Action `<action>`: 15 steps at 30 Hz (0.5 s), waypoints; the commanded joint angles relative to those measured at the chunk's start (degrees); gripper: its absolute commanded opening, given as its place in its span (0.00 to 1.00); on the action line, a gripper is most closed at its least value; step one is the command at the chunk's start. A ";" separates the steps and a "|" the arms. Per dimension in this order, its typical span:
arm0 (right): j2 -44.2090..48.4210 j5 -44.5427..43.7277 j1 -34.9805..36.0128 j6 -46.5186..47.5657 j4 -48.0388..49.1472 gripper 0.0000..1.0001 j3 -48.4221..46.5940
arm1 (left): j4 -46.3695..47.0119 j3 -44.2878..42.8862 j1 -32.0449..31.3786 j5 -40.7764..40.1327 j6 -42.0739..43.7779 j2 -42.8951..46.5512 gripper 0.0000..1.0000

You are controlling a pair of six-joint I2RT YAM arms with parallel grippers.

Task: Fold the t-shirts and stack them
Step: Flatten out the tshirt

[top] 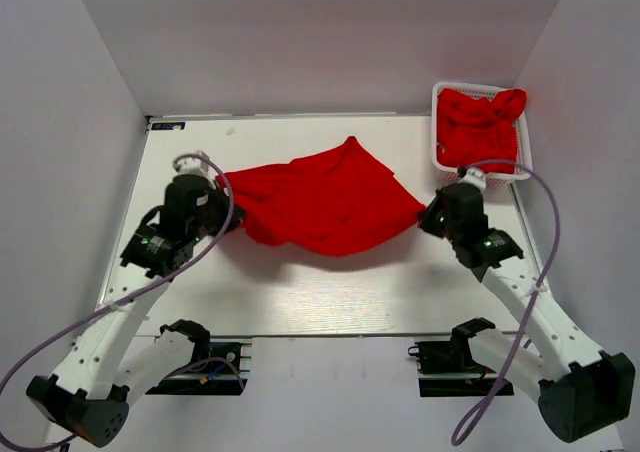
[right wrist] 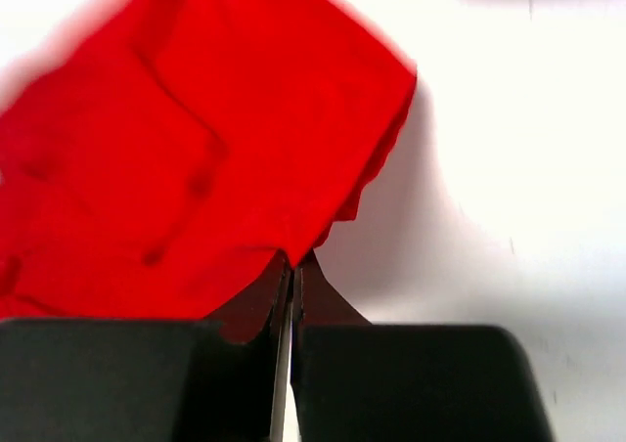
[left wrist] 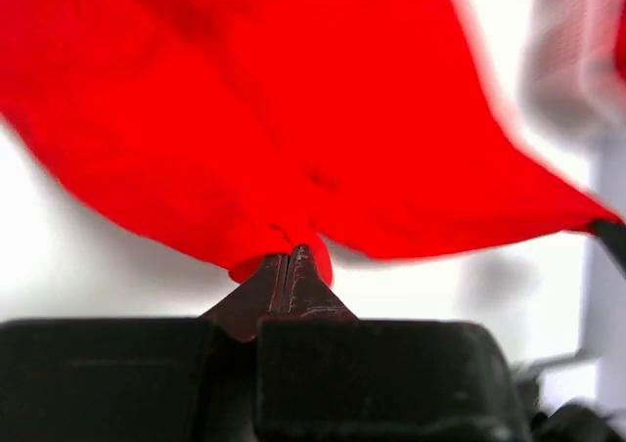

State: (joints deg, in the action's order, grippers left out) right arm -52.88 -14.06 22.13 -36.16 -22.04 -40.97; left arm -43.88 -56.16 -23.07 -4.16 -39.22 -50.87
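White walls close in your pale table (top: 330,307) on three sides; over its middle you have one red t-shirt (top: 325,200) strung between the two arms, spread wide and sagging along its near edge; a soft shadow (top: 335,264) lies on the tabletop just in front of that edge. Its far corner peaks toward the back wall; you cannot tell from above whether that corner touches the surface.

Your left gripper (top: 230,215) has the shirt's left corner; in the left wrist view its jaws are pressed together, with a bunch of red cloth caught between them and the rest fanning up and away, blurred. Your right gripper (top: 424,215) has the opposite corner; in the right wrist view its jaws are clamped to a thin slit on a point of the fabric, and the cloth hangs out to the left above bare white tabletop.

At the far right corner of the table sits a white lattice basket (top: 437,147); more red t-shirts (top: 480,122) are heaped inside it, crumpled, well apart from the one you hold; a lilac cable (top: 545,212) loops from the right arm just beside the basket's near rim.
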 commanded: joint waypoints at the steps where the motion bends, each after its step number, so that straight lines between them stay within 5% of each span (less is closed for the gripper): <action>1: 2.78 -5.00 -0.24 4.78 3.67 0.00 -10.07 | 4.06 -8.67 -0.05 -6.02 4.15 1.83 0.00; 15: 5.60 -17.49 -0.07 16.91 4.72 0.00 -37.32 | 12.84 -34.36 0.92 -16.49 14.78 -0.55 0.00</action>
State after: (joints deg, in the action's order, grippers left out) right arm -48.10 -27.55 22.13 -23.59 -19.73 -71.92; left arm -36.69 -87.18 -22.59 -17.85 -28.36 -53.04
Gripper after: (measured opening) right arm 0.009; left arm 0.009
